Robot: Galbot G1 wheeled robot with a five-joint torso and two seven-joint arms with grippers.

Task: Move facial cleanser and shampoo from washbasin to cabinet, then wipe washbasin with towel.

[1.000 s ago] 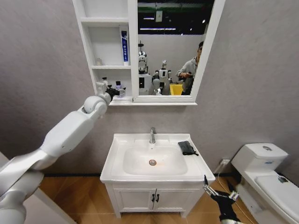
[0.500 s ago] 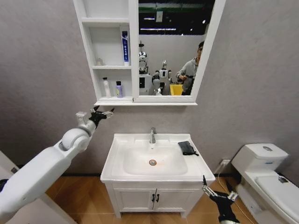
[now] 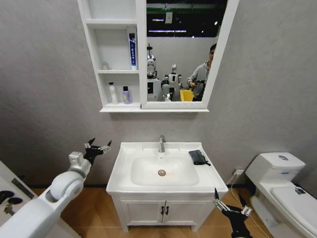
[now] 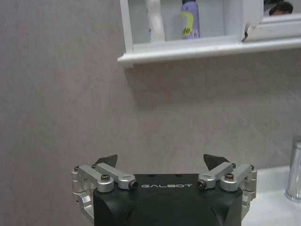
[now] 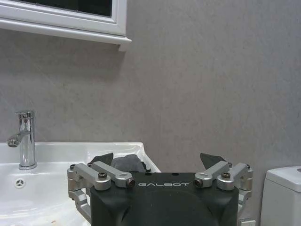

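The white facial cleanser tube [image 3: 113, 93] and the purple shampoo bottle [image 3: 126, 95] stand upright on the bottom shelf of the cabinet [image 3: 119, 109]. The left wrist view shows the tube [image 4: 155, 21] and the bottle [image 4: 190, 19] high above. My left gripper [image 3: 97, 147] hangs open and empty just left of the washbasin [image 3: 121, 171], well below the shelf. The dark towel [image 3: 198, 157] lies folded on the basin's back right corner. My right gripper [image 3: 228, 203] is open low at the basin's front right, with the towel [image 5: 124, 162] just beyond its fingers.
A chrome tap [image 3: 162, 144] stands at the back centre of the basin. A white toilet [image 3: 285, 191] sits to the right. A blue-and-white tube [image 3: 132, 48] stands on the middle shelf. The floor vanity's doors [image 3: 163, 210] are below.
My left arm has drawn back from the cabinet's bottom shelf and dropped to beside the basin, leaving the purple bottle on the shelf. The right gripper has barely moved.
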